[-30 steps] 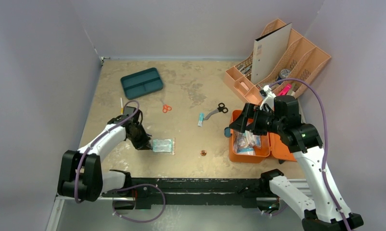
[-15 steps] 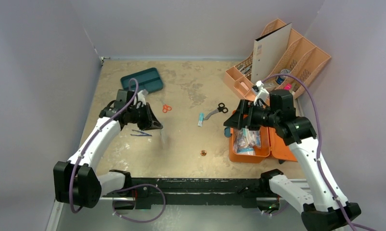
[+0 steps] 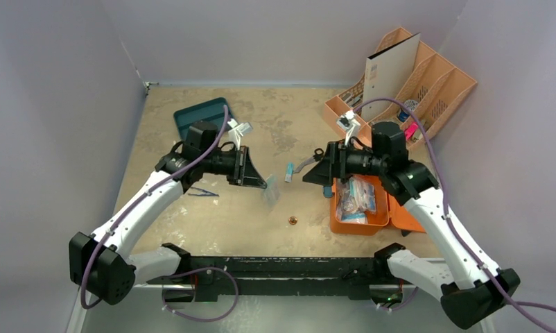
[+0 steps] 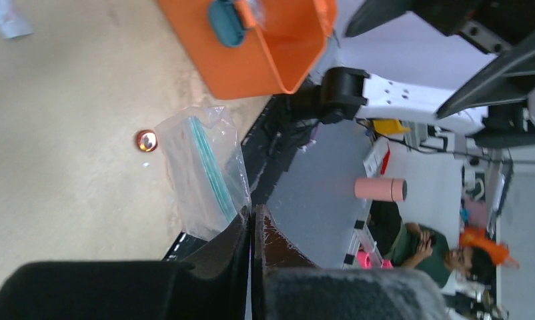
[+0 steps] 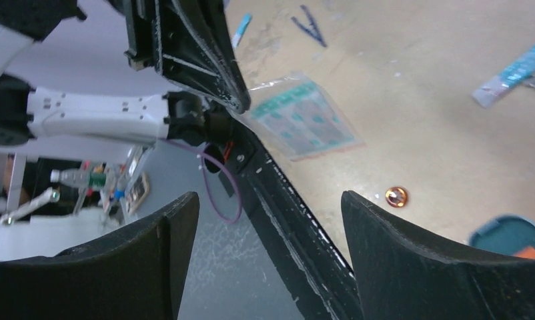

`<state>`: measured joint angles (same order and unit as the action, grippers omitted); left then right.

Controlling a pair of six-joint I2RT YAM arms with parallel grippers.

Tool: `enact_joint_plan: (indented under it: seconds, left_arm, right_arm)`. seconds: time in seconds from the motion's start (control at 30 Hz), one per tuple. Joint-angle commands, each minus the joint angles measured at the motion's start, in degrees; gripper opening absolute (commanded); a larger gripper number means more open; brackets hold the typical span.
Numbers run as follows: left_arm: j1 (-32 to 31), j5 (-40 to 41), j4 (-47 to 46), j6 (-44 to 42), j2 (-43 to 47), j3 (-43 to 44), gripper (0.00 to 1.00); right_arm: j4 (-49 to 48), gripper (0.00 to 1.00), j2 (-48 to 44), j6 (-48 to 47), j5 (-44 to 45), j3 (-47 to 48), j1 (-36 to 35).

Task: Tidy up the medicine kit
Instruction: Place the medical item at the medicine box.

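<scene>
Top external, medicine kit (image 3: 359, 227) holding clear packets (image 3: 359, 195), left pincer (image 3: 263, 184) pinching bag (image 3: 271, 197)

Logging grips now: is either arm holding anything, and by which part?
The left gripper is shut on the clear plastic bag, pinching it by one edge. The right gripper is open and holds nothing.
</scene>
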<state>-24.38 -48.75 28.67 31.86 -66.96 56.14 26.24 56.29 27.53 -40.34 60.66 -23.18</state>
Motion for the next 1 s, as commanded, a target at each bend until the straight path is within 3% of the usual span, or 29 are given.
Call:
enact_joint_plan:
  seconds: [0.0, 0.2, 0.37, 0.97]
  left_arm:
    - [-1.6, -7.9, -8.1, 1.0, 0.8, 2.3, 0.0]
    - [-1.8, -13.8, -15.3, 6.1, 2.2, 2.7, 0.0]
    - [-1.9, -15.4, -18.2, 9.6, 3.2, 4.0, 0.0]
    - [-2.7, -19.1, -33.3, 20.6, 4.5, 5.8, 0.0]
  right_arm:
    - [-11.0, 0.79, 0.9, -0.3, -5.1, -1.9, -4.7]
    - [-19.2, 0.8, 0.7, 0.5, -7.2, -5.4, -5.4]
    - [-22.9, 0.85, 2.4, -1.0, -8.8, -5.9, -5.4]
    - [-37.4, 0.86, 6.9, 3.0, -15.2, -3.4, -6.6]
